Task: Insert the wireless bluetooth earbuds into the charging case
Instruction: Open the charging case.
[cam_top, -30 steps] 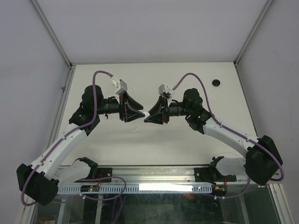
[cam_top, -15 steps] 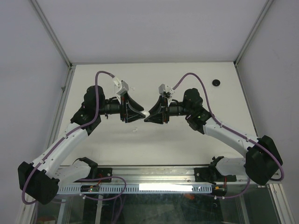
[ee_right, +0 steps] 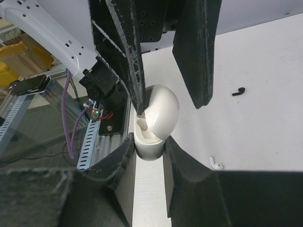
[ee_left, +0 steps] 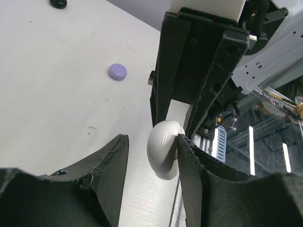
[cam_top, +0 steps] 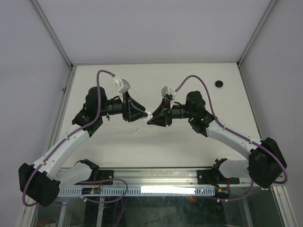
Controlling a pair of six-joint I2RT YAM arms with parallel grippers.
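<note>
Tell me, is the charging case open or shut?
Open: the charging case has its lid tilted back, an empty earbud slot showing inside.

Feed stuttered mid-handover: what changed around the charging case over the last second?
The left gripper edged right toward the white charging case, wrist rolling slightly; one finger rests against its lid. Nothing was taken or released. The right gripper stayed shut on the case, and the black puck on the table did not move.
</note>
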